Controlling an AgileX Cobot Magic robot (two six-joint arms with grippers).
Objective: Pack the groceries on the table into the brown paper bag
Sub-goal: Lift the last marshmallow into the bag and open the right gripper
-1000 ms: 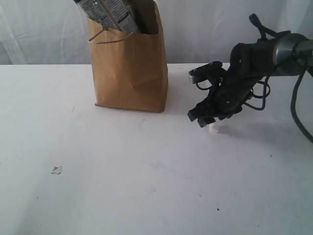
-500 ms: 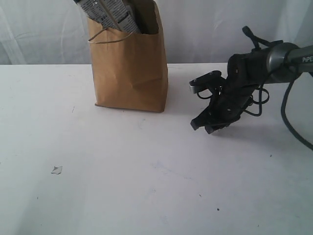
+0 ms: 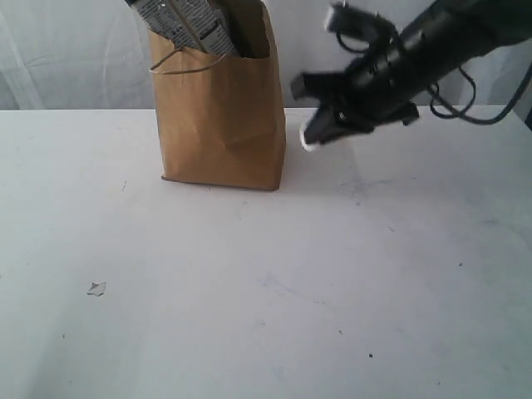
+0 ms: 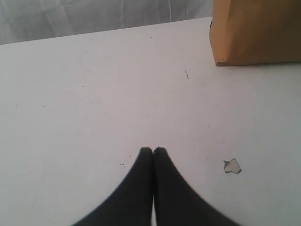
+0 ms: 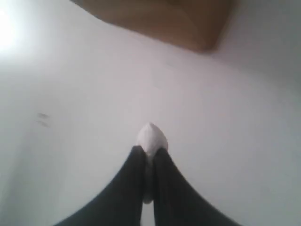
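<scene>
Nearest, the white table (image 3: 249, 332) fills the lower part of the exterior view, and in the lower left of the frame a small torn white scrap (image 3: 96, 288) lies on it. The left gripper (image 4: 153, 150) is seen only in its own wrist view: its two dark fingers are pressed together tip to tip, holding nothing, over the table, and the same scrap lies near them. Farther back, in the upper left-centre of the exterior frame, the brown paper bag (image 3: 220, 125) stands upright on the table with its mouth open and a paper-cord handle (image 3: 179, 65) hanging over its front. A long packet (image 3: 181, 18) with grey and dark print sticks out of the mouth and leans to the left. Just right of the bag, in the upper right of the frame, the right gripper (image 3: 312, 137) hangs in the air above the table. Its fingers are closed on a small white item (image 3: 308, 144); the right wrist view shows it pinched between the two fingertips and sticking out beyond them, but too blurred to say what it is. Behind everything is a pale cloth backdrop (image 3: 75, 50).
</scene>
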